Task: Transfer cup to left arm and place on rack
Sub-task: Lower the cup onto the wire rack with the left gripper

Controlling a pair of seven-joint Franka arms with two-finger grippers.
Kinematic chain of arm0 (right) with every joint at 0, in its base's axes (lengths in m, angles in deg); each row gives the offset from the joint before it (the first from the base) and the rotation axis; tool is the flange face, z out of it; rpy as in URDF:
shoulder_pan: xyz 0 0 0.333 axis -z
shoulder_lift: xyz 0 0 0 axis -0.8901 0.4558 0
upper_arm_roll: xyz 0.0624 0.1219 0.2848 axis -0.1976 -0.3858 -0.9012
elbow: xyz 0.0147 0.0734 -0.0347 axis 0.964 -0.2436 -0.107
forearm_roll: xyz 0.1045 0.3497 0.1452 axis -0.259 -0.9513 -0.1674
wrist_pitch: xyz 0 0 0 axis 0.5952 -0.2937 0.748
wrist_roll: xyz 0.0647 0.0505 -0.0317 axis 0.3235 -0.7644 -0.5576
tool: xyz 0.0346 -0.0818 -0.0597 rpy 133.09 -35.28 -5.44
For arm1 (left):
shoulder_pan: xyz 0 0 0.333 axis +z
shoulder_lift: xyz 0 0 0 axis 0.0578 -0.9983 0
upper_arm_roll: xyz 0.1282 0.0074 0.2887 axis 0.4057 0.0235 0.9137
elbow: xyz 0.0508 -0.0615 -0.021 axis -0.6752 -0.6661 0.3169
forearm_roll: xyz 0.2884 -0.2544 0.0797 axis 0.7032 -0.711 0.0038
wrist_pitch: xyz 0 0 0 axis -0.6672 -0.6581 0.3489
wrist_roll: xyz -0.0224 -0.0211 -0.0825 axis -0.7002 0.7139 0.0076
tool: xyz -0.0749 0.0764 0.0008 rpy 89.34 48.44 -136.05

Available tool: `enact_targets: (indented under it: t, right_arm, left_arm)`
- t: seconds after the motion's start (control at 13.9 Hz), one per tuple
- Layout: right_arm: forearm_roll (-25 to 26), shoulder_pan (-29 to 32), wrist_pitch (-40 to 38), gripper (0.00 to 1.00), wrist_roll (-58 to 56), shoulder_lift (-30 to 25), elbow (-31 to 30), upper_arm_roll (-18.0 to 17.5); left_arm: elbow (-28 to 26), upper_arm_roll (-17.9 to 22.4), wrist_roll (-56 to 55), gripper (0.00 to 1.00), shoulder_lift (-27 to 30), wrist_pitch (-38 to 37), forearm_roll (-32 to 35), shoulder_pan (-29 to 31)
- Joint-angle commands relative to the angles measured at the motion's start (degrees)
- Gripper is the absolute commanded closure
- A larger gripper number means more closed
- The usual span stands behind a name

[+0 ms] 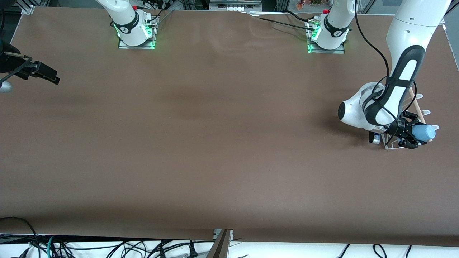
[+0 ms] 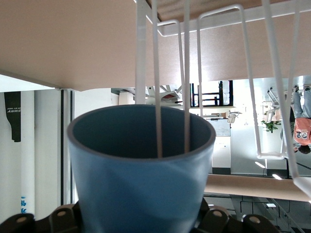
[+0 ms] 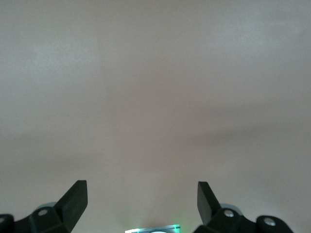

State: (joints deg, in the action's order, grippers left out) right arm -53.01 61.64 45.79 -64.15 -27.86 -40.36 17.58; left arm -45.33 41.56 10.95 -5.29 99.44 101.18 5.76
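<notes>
The light-blue cup (image 1: 425,133) is on its side in my left gripper (image 1: 411,137), which is opening to let it go, over the end of the white wire rack (image 1: 419,96) nearer the front camera. The rack stands at the left arm's end of the table, with its wooden dowel (image 1: 416,104) along one side. In the left wrist view the cup (image 2: 141,184) fills the lower frame, and one looped prong (image 2: 156,97) reaches into its mouth. My right gripper (image 3: 142,199) is open and empty. It waits over the right arm's end of the table (image 1: 45,74).
Other rack prongs (image 2: 252,97) stand beside the cup's mouth. The brown table (image 1: 215,143) spreads between the two arms. The arm bases (image 1: 134,32) are along the table edge farthest from the front camera. Cables hang below the edge nearest it.
</notes>
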Motion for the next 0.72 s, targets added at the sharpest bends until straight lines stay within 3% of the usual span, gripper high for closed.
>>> enact_targets:
  t: [0.0, 0.29, 0.65]
  right_arm:
    - [0.07, 1.33, -0.45, 0.00, -0.64, -0.81, -0.74, -0.74]
    - [-0.11, 1.15, 0.35, 0.00, -0.81, -0.46, -0.30, -1.00]
    - [-0.20, 1.15, 0.17, 0.00, -0.82, -0.46, -0.30, -1.09]
  left_arm:
    - [2.91, 0.10, -0.45, 0.00, -0.71, -0.13, -0.17, -0.28]
    - [8.96, 0.01, -0.45, 0.00, -0.62, 2.42, -10.61, -1.60]
    - [19.68, -0.34, -0.28, 0.00, 0.61, 3.48, -34.15, -2.39]
